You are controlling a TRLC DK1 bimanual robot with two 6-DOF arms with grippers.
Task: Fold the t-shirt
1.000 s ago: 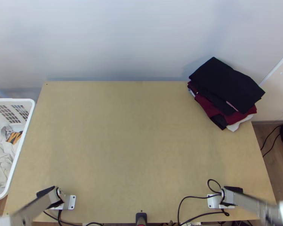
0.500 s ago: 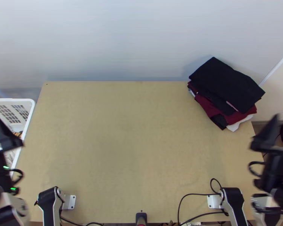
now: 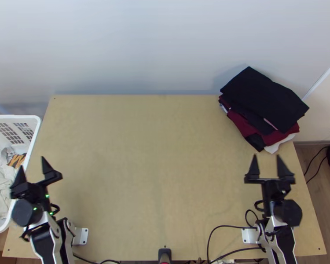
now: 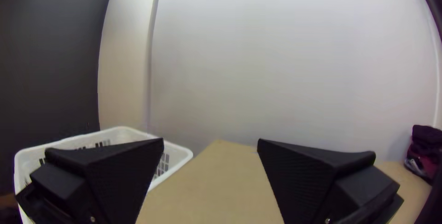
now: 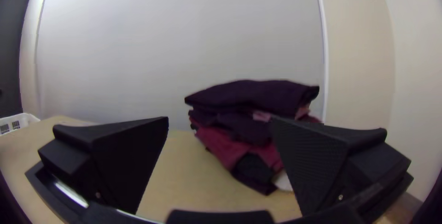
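Left claw [image 3: 31, 162], right claw [image 3: 266, 155] wide open

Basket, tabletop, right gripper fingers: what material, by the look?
Basket: probably moulded plastic, smooth, slight sheen; slotted walls, rounded rim.
Tabletop: wood or wood-look board, matte; even tan, no clear grain, so laminate possible.
Right gripper fingers: matte black, plastic or rubber, can't tell which; finely textured inner faces.

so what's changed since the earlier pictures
The left black two-fingered gripper has swung inward from beyond the left side of the light wooden table, the right black two-fingered gripper inward from beyond its right. Nothing was taken hold of. The dark stack of folded clothes and white plastic basket stayed put.
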